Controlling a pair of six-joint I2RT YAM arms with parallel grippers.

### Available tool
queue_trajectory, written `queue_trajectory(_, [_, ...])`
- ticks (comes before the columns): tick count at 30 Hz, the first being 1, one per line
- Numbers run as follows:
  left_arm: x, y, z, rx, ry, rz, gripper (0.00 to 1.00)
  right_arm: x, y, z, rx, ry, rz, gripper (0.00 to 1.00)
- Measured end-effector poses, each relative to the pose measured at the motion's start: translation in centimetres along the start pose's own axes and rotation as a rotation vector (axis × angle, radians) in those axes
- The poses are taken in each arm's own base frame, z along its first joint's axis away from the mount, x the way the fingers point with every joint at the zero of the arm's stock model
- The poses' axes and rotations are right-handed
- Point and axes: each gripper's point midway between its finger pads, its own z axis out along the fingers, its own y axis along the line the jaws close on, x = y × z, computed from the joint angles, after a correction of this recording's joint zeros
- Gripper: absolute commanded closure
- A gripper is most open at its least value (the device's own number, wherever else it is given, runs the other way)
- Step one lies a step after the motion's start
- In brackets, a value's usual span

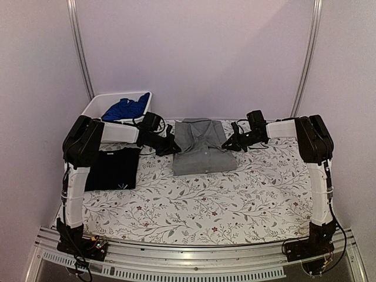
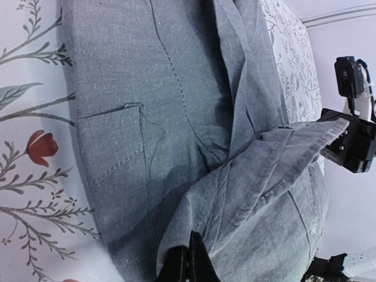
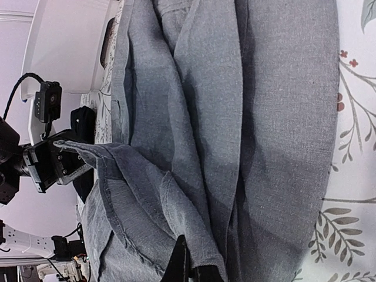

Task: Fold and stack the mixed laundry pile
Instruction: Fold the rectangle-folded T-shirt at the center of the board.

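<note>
The grey collared button shirt point(image 1: 202, 147) lies folded at the table's middle back. My left gripper point(image 1: 174, 145) is shut on its left edge; the left wrist view shows the pinched cloth point(image 2: 235, 194) at the gripper point(image 2: 189, 258). My right gripper point(image 1: 230, 143) is shut on the shirt's right edge, as the right wrist view shows at the gripper point(image 3: 191, 264) on grey cloth point(image 3: 235, 117). A folded black T-shirt point(image 1: 114, 168) with a small light mark lies at the left. The bright blue garment point(image 1: 124, 108) sits in the white bin point(image 1: 95, 106).
The floral tablecloth point(image 1: 235, 200) covers the table. The white bin stands at the back left corner. The walls close in behind and at both sides.
</note>
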Motion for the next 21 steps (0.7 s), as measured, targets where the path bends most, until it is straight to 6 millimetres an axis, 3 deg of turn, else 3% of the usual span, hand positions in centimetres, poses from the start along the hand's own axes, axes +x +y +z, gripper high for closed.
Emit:
queue_trajectory(4, [0.1, 0.4, 0.2, -0.010, 0.002, -0.007, 1.00, 0.2, -0.4, 0.5, -0.005, 0.012, 0.010, 0.97])
queue_trajectory(7, [0.0, 0.6, 0.2, -0.017, -0.002, -0.008, 0.98, 0.0, -0.3, 0.5, -0.008, 0.008, 0.009, 0.84])
queue_trajectory(11, [0.0, 0.9, 0.1, -0.027, -0.003, -0.011, 0.66, -0.2, -0.2, 0.4, -0.007, 0.005, 0.019, 0.51])
queue_trajectory(13, [-0.3, 1.3, -0.1, -0.033, -0.009, -0.018, 0.52, -0.5, -0.2, 0.2, -0.007, -0.002, 0.019, 0.40])
queue_trajectory(17, [-1.6, 2.3, -1.2, -0.056, -0.042, -0.027, 0.34, -1.8, -0.5, -1.1, 0.003, -0.039, 0.037, 0.24])
queue_trajectory(19, [-3.0, 2.6, -2.8, -0.067, -0.076, -0.037, 0.23, -2.9, -0.5, -2.7, 0.008, -0.071, 0.044, 0.16])
queue_trajectory(21, [-4.5, 2.0, -5.0, -0.062, -0.120, -0.024, 0.15, -4.2, 0.2, -4.8, 0.008, -0.112, 0.039, 0.15])
